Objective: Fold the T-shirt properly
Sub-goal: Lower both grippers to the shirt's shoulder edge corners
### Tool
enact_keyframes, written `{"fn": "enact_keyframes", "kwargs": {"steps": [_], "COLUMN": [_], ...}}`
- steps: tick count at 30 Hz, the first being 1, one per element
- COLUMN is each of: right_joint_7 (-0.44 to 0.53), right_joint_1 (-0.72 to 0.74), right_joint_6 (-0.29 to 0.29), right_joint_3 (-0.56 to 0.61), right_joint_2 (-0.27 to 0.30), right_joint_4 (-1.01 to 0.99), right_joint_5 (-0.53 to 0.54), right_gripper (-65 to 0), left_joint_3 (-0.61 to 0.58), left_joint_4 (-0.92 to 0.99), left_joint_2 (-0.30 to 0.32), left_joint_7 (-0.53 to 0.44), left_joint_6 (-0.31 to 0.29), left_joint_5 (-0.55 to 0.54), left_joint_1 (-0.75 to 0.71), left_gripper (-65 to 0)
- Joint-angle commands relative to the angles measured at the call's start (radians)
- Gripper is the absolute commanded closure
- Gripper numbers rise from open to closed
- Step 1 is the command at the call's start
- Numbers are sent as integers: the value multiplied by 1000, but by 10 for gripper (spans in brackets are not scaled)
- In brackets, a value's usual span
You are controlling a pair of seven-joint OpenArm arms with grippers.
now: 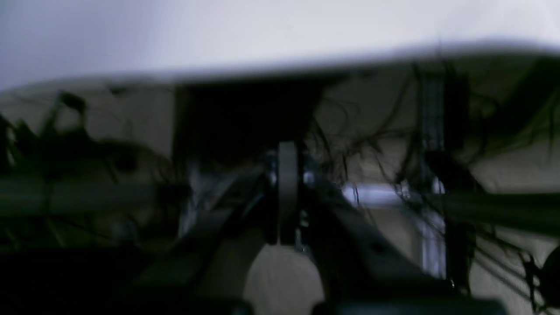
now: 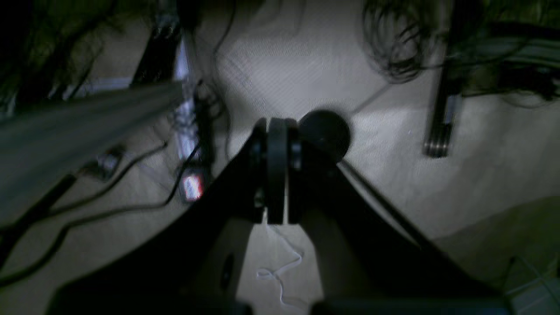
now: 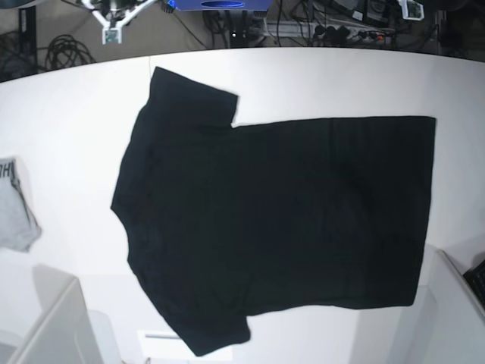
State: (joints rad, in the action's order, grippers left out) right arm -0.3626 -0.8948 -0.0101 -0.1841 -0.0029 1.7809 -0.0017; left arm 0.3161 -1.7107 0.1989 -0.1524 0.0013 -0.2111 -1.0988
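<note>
Both grippers were pressed shut on nothing, the left gripper (image 1: 287,192) and right gripper (image 2: 277,170) parked off the table (image 3: 68,114), pointing at floor and cables, likely leaving the cloth unobstructed. The T-shirt (image 3: 280,220) lay flat, plain side up, mid-table, sleeves left, hem right, unfolded.

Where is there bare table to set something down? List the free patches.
Bare table lies left of the T-shirt, above the grey garment. A second strip runs along the far edge, above the shirt's upper edge. Crowded: the shirt covers the centre, reaching close to the right and near edges.
</note>
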Motion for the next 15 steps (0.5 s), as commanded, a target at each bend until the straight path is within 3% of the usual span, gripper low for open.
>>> {"fn": "enact_keyframes", "kwargs": {"steps": [1, 6, 11, 15], "right_joint_7": [17, 17, 17, 17], "right_joint_1": [-7, 53, 111, 145], "right_joint_6": [2, 3, 3, 3], "right_joint_3": [-12, -48, 5, 85], "right_joint_2": [-18, -79, -104, -102], "right_joint_4": [41, 156, 196, 199], "right_joint_5": [4, 4, 4, 4], "right_gripper": [0, 0, 0, 0], "left_joint_3": [16, 38, 33, 41], "left_joint_4": [-51, -165, -216, -213], "left_joint_2": [4, 4, 4, 6], "left_joint_7": [-31, -31, -22, 0], "left_joint_6": [6, 6, 6, 4], "left_joint_5": [-1, -3, -7, -166], "left_joint_1": [-24, -20, 15, 55], "left_gripper": [0, 0, 0, 0]}}
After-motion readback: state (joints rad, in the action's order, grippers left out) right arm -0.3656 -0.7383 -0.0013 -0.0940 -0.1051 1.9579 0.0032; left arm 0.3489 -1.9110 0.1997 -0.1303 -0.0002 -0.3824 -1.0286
